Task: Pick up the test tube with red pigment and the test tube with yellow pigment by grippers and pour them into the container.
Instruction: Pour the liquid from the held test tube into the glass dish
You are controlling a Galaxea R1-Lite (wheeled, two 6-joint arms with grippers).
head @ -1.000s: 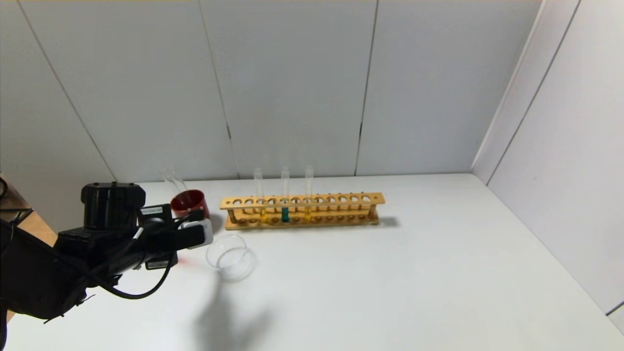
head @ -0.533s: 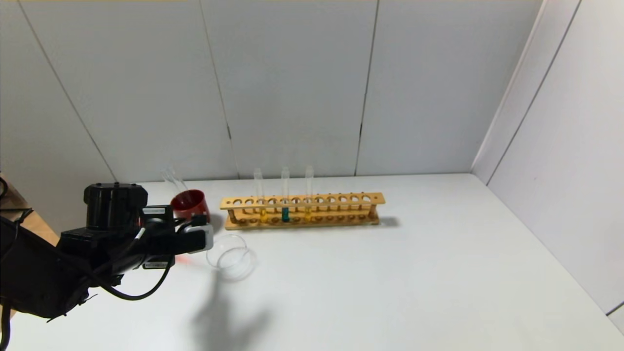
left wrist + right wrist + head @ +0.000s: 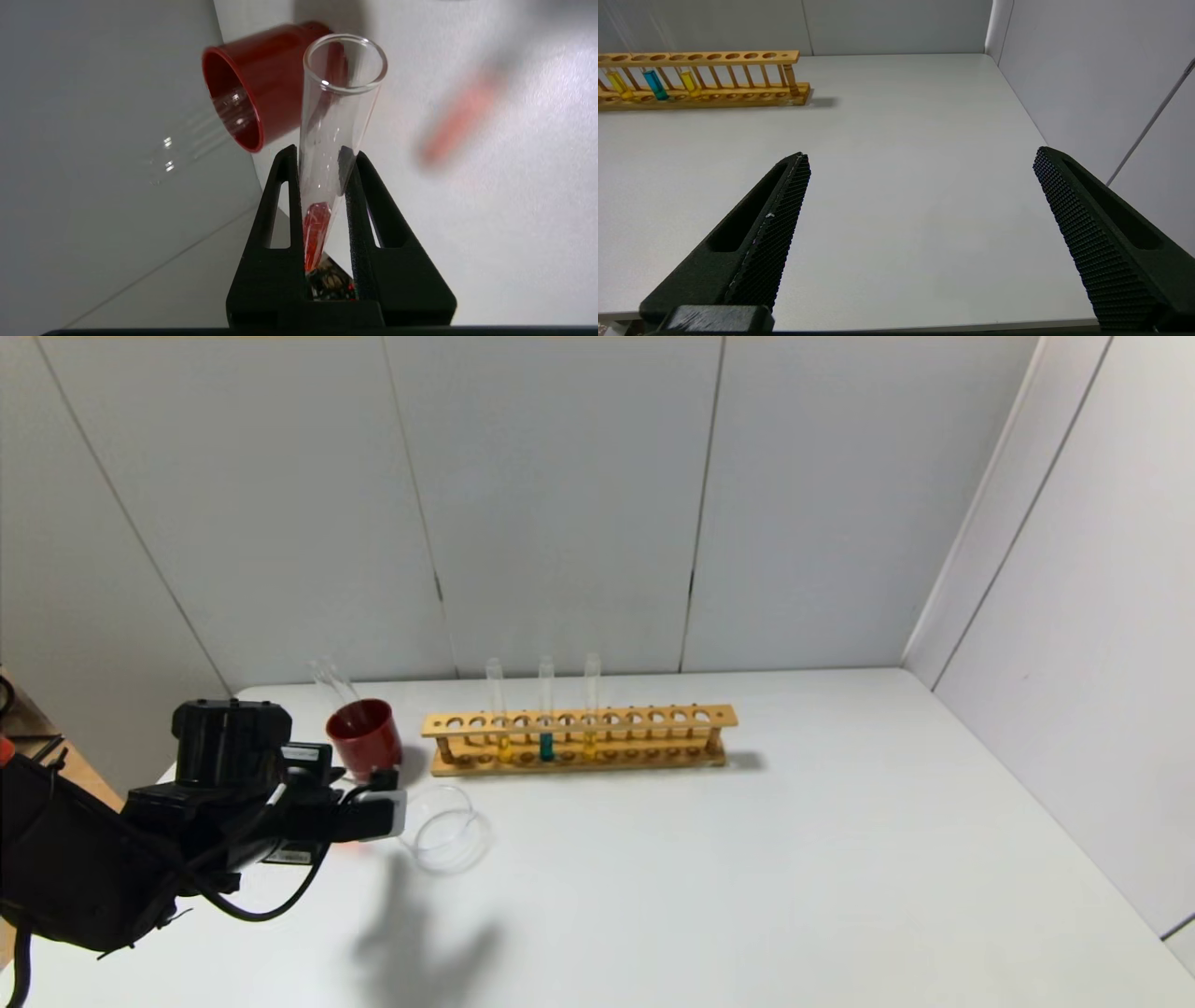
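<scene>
My left gripper (image 3: pixel 322 154) is shut on the test tube with red pigment (image 3: pixel 336 107). The tube lies tilted between the jaws, its red liquid (image 3: pixel 315 231) pooled at the closed end and its open mouth towards the dark red cup (image 3: pixel 266 88). In the head view the left gripper (image 3: pixel 381 793) hangs just left of the clear glass container (image 3: pixel 443 840). The test tube with yellow pigment (image 3: pixel 504 745) stands in the wooden rack (image 3: pixel 653 719). My right gripper (image 3: pixel 922 156) is open and holds nothing, high over the table's near right part.
The dark red cup (image 3: pixel 364 737) holds a clear tube (image 3: pixel 329 681) behind the container. The rack also carries a green-liquid tube (image 3: pixel 546 745) and a paler yellow tube (image 3: pixel 590 743). White walls close the back and right. The table edge (image 3: pixel 140 803) runs under my left arm.
My left arm has sunk and drawn slightly towards me with the red tube still gripped. Nothing else has moved.
</scene>
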